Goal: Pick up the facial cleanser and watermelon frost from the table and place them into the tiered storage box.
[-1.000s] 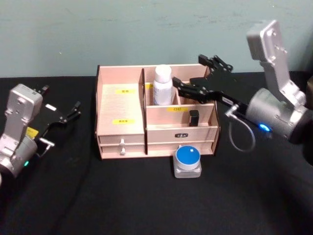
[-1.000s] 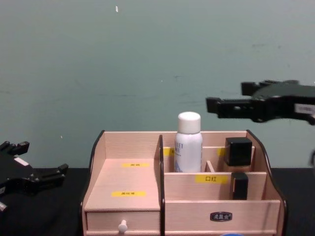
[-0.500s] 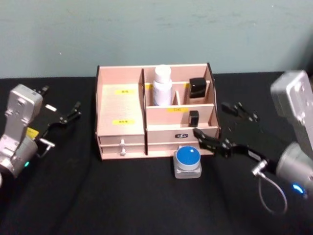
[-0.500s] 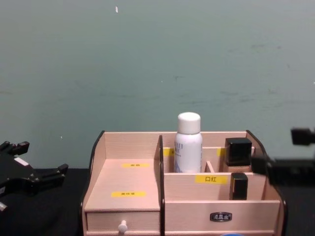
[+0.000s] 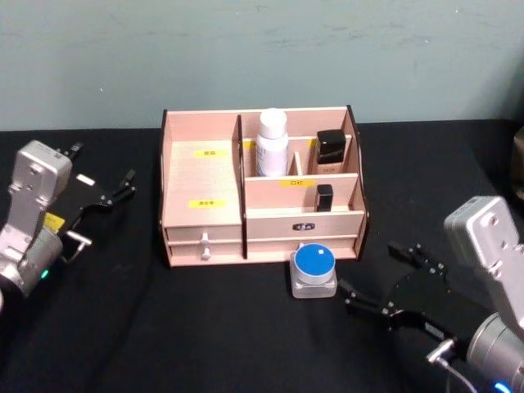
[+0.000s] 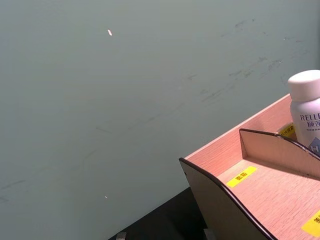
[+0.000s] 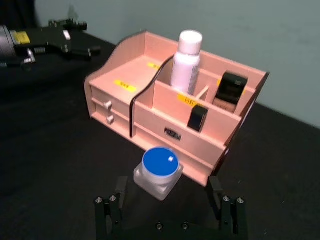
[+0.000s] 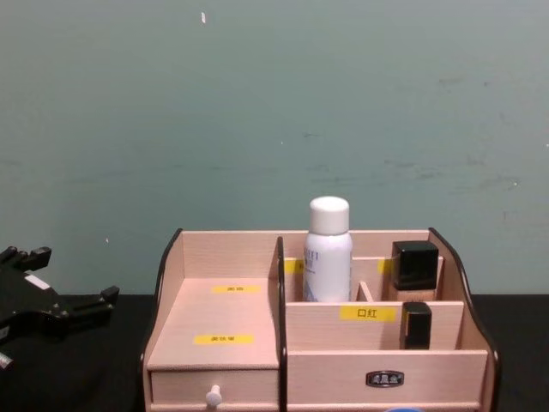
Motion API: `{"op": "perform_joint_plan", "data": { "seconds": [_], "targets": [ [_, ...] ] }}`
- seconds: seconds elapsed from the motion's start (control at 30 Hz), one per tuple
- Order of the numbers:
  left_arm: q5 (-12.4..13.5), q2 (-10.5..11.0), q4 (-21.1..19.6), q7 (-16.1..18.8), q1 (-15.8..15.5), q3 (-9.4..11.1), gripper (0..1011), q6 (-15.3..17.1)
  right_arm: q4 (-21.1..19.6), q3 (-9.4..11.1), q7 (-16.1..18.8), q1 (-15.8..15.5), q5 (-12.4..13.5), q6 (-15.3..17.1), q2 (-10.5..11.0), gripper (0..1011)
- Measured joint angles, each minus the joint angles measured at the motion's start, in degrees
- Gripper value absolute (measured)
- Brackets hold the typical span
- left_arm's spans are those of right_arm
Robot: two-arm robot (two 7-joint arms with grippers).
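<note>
The tiered storage box (image 5: 201, 176) (image 8: 223, 313) (image 7: 112, 75) (image 6: 260, 185) stands mid-table. A white bottle (image 5: 273, 147) (image 8: 328, 257) (image 7: 186, 62) (image 6: 306, 115) and a black-capped bottle (image 5: 330, 151) (image 8: 416, 268) (image 7: 229, 90) stand in its back compartments. A small black item (image 5: 324, 196) (image 7: 198, 117) sits one tier lower. A blue-lidded jar (image 5: 313, 268) (image 7: 157, 172) rests on the table against the box's front. I cannot tell which is the facial cleanser or the watermelon frost. My right gripper (image 5: 368, 275) (image 7: 167, 200) is open, low, just right of the jar. Left of the box my left gripper (image 5: 100, 168) (image 8: 69, 275) stays parked, open.
Black cloth covers the table (image 5: 205, 327) and a teal wall (image 5: 246, 49) rises close behind the box. A dark object (image 5: 517, 164) shows at the far right edge. Bare cloth lies in front of the box and on both sides.
My right gripper left the space above the box's back right compartment and came down toward me to a place above the table beside the jar. The black-capped bottle stays in that compartment. The left arm has not moved.
</note>
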Motion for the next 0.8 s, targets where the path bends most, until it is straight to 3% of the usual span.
{"op": "perform_joint_plan", "data": {
  "seconds": [0.33,0.8],
  "targets": [
    [0.0,0.0,0.0,0.0,0.0,0.0,1001,0.0,3.9,-2.7,-0.9,2.9,-2.3,4.3,-4.0,1002],
    [0.0,0.0,0.0,0.0,0.0,0.0,1001,0.0,8.7,-3.9,0.6,6.3,-3.9,5.2,-7.6,1002]
  ]
}}
